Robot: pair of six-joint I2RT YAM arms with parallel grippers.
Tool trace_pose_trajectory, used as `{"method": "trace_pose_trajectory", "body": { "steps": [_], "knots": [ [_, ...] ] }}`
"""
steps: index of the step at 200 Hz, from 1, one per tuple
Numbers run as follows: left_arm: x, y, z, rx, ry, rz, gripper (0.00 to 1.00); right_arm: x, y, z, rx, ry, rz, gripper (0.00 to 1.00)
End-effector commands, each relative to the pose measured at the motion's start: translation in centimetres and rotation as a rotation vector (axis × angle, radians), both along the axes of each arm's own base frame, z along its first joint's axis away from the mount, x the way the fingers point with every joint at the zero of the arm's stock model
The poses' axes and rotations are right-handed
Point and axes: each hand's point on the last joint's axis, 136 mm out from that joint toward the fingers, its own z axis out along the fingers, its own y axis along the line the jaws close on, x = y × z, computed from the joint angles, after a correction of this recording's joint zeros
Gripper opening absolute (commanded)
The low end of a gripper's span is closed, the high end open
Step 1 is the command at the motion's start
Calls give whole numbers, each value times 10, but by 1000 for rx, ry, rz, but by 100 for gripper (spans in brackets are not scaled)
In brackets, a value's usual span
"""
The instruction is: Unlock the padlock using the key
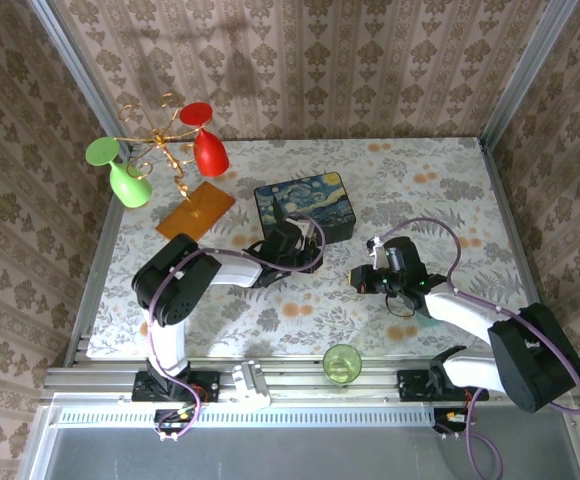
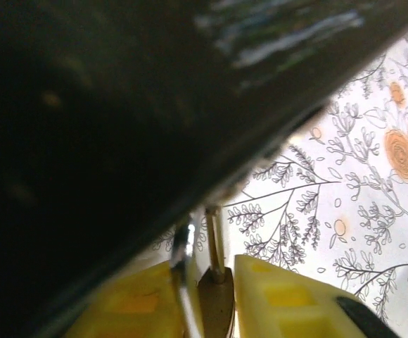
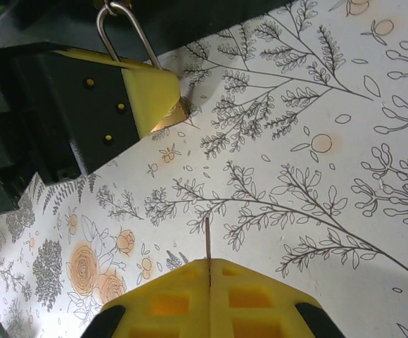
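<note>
In the left wrist view we see the left gripper clamped on the brass body of the padlock, one yellow finger on each side. The thin shackle rises to the dark edge of the painted box; we cannot tell what it hooks through.

The right wrist view gives us what that one lacks. The right gripper is pressed shut on the key, whose slim blade pokes out of the seam between its yellow fingers. It points toward the padlock, well apart from it across the floral table.

From above, we place the left gripper at the box's near side and the right gripper off to its right. A green cup stands at the table's near edge.
</note>
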Motion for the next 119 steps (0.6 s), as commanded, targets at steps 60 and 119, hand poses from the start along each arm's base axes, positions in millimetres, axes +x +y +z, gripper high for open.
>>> {"method": "trace_pose_trajectory", "body": {
  "steps": [60,119],
  "knots": [
    [-4,4,-16,87,35,17,24,4,-1,9,26,-27,-27,0],
    [3,6,12,-61,65,86,8,10,19,12,149,35,-5,0]
  ]
}}
